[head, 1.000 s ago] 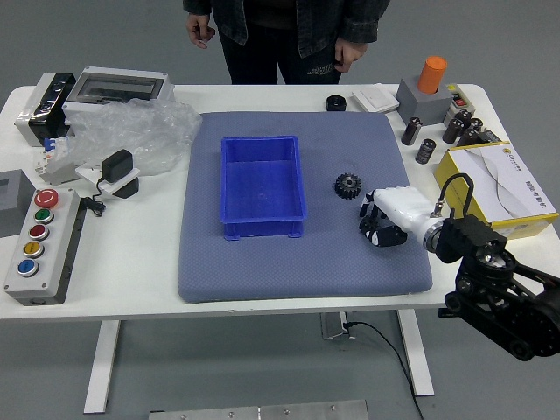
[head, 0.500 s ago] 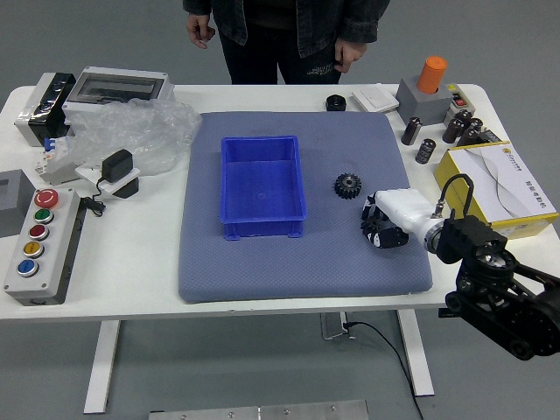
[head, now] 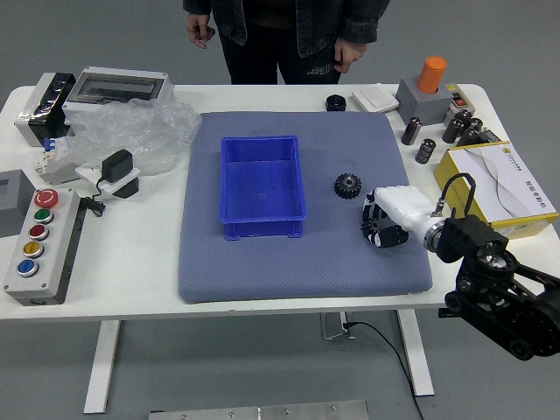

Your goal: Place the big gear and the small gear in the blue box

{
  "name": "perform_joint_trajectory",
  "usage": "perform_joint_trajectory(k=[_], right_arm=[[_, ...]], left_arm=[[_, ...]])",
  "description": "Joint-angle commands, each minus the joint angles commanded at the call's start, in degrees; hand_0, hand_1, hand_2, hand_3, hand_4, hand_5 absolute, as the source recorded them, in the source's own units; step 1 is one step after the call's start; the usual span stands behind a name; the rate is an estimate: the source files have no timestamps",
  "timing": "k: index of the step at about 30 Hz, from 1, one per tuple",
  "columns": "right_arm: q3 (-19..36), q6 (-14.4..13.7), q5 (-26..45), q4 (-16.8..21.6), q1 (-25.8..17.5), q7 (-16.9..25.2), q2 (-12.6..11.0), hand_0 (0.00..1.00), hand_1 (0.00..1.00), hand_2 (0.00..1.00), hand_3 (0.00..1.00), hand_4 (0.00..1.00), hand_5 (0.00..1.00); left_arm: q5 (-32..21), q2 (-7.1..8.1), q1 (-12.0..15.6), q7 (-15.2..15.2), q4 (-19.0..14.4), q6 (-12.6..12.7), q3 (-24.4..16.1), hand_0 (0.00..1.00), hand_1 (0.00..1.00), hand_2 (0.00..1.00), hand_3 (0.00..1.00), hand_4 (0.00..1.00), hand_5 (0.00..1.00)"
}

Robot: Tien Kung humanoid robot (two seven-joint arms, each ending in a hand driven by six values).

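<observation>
From here I count one blue box [head: 261, 185] mid-bench [head: 131, 280], one clearly visible gear [head: 347, 185] at its three o'clock, five buttons [head: 38, 232] toward nine, one yellow box [head: 525, 228] toward three.

The robot's right hand [head: 390, 217] is sporting a white shell [head: 409, 206], its black arm [head: 497, 289] displaying a looped black cable [head: 466, 178]; a person [head: 276, 16] is wearing a dark jacket [head: 322, 31].

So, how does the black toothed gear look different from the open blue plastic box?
The black toothed gear is round with a toothed edge, while the open blue plastic box is rectangular with raised walls. The gear is black; the box is bright blue. The gear is also much smaller than the box. Both sit on the blue-grey mat.
</observation>
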Motion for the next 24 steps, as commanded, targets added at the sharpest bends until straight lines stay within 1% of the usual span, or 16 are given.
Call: perform_joint_trajectory(k=[14,20,24], right_arm=[[1.8,-0.7,0.2,0.8,-0.1,0.2,0.0,0.658,0.483,0.438,0.503,0.76,0.083],[3.3,-1.0,-0.1,2.3,0.1,0.0,0.0,0.655,0.482,0.435,0.502,0.753,0.091],[4.5,-1.0,-0.3,4.0,0.7,-0.4,0.1,0.655,0.482,0.435,0.502,0.753,0.091]], left_arm=[[0.2,0.0,0.0,0.0,0.0,0.0,-0.1,0.729,0.677,0.705,0.702,0.445,0.012],[0.2,0.02,0.0,0.0,0.0,0.0,0.0,0.729,0.679,0.705,0.702,0.445,0.013],[0.1,0.08,0.0,0.0,0.0,0.0,0.0,0.729,0.679,0.705,0.702,0.445,0.013]])
